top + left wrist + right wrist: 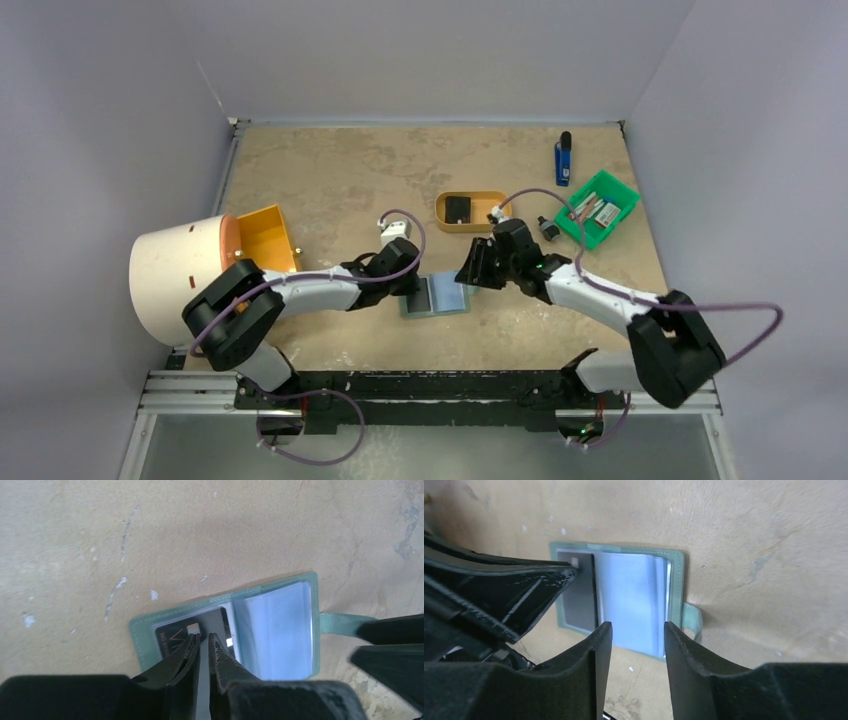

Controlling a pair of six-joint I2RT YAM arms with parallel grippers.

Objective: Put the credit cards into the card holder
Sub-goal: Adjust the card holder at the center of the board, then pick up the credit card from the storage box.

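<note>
The sage-green card holder [437, 297] lies open and flat on the table between both grippers. In the left wrist view a dark credit card [167, 634] sits in the left pocket of the card holder [145, 630]; the right half shows clear plastic sleeves. My left gripper [202, 636] has its jaws almost together, with only a thin slit, and its tips press on that card. In the top view it [418, 283] is at the holder's left half. My right gripper [638, 625] is open and empty, just above the holder's near right edge, by the snap tab [689, 617].
A tan oval tray [488, 200] holding a small black square stands behind the holder. A green bin [628, 198] with small flat items and a blue stick-shaped item [563, 158] are at the back right. An orange bin [265, 238] and a large white cylinder [175, 275] are at the left.
</note>
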